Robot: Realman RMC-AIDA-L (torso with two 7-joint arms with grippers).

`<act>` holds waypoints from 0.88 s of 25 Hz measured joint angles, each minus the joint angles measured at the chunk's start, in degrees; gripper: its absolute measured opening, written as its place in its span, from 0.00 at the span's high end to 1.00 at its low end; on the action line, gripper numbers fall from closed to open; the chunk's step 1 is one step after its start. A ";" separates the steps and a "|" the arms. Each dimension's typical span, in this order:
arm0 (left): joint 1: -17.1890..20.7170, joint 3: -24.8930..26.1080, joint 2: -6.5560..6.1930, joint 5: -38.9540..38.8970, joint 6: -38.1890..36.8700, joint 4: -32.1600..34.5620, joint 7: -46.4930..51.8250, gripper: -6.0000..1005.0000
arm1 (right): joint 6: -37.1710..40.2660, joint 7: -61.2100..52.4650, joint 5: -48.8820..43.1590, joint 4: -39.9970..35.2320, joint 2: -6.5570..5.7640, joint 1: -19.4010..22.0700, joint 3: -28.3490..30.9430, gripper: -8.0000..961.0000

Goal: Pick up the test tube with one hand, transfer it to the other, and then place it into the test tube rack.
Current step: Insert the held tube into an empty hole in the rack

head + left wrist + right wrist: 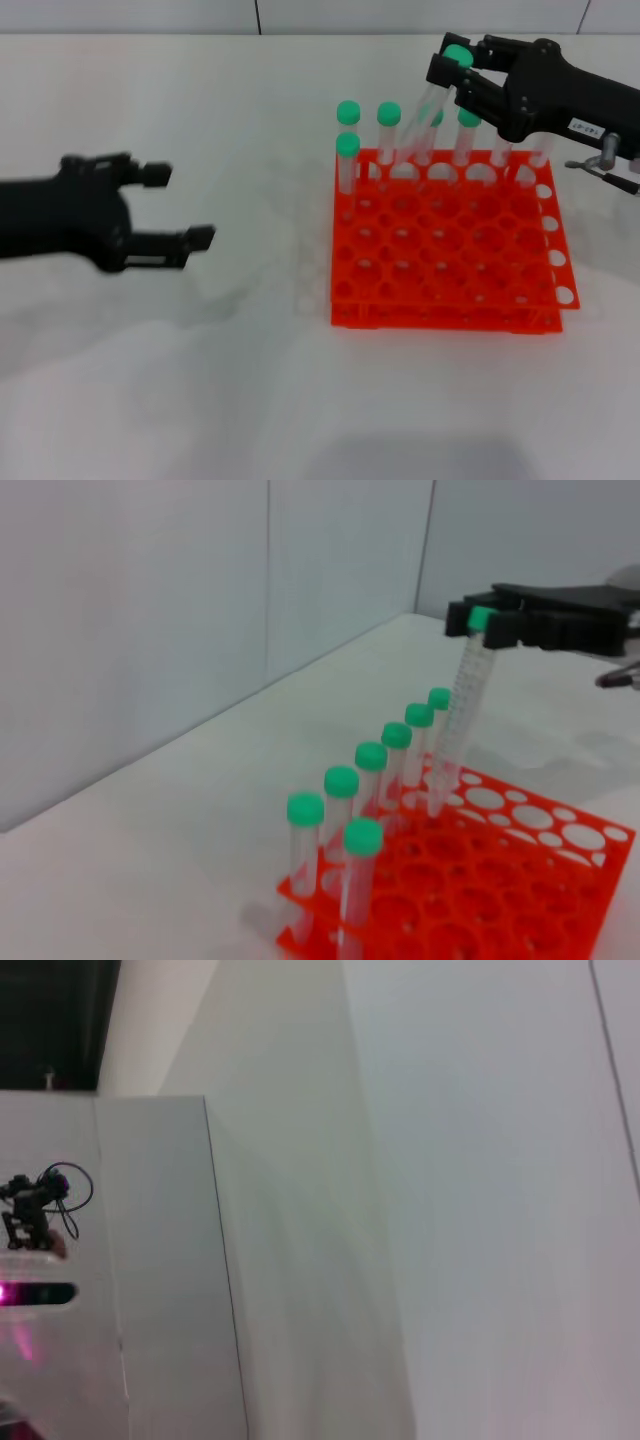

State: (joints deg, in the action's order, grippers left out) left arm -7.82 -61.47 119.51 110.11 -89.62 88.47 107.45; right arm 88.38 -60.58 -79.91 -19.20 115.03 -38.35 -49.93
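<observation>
The orange-red test tube rack [440, 315] stands on the white table right of centre, and also shows in the left wrist view [520, 880]. My right gripper [450, 58], with the white label, is above the rack's back edge, shut on the green cap of the test tube [432, 110]. The tube hangs tilted, its lower end at a back-row hole. The left wrist view shows the same gripper [482, 620] holding the tube [460, 710]. My left gripper [185, 205] is open and empty, low over the table to the left of the rack.
Several other green-capped tubes [388, 115] stand upright in the rack's back row and left corner, close to the held tube; they also show in the left wrist view [370, 760]. A wall runs behind the table. The right wrist view shows mostly walls.
</observation>
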 joint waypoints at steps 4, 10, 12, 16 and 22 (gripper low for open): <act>4.34 -0.07 0.14 -3.31 1.79 -4.13 -7.14 0.12 | -2.52 -1.30 -0.07 -1.66 0.04 -0.86 -2.75 0.72; 5.33 1.41 0.07 -6.96 2.39 -12.23 -14.37 0.12 | -7.42 -4.63 -0.08 -5.61 0.21 -1.69 -8.40 0.72; 5.18 1.97 -0.03 -7.06 2.44 -13.92 -15.32 0.12 | -8.35 -4.92 -0.09 -5.86 0.25 -1.94 -9.20 0.72; 4.95 3.27 -0.04 -7.44 2.54 -16.30 -17.38 0.12 | -10.50 -5.35 -0.06 -5.57 0.42 -2.53 -10.76 0.72; 4.68 3.85 -0.05 -7.86 2.57 -17.29 -18.60 0.12 | -12.78 -5.01 0.32 -5.31 0.90 -2.59 -12.31 0.72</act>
State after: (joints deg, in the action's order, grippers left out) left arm -3.14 -57.62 119.45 102.25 -87.05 71.19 88.85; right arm 75.60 -65.59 -79.59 -24.51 115.93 -40.94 -62.24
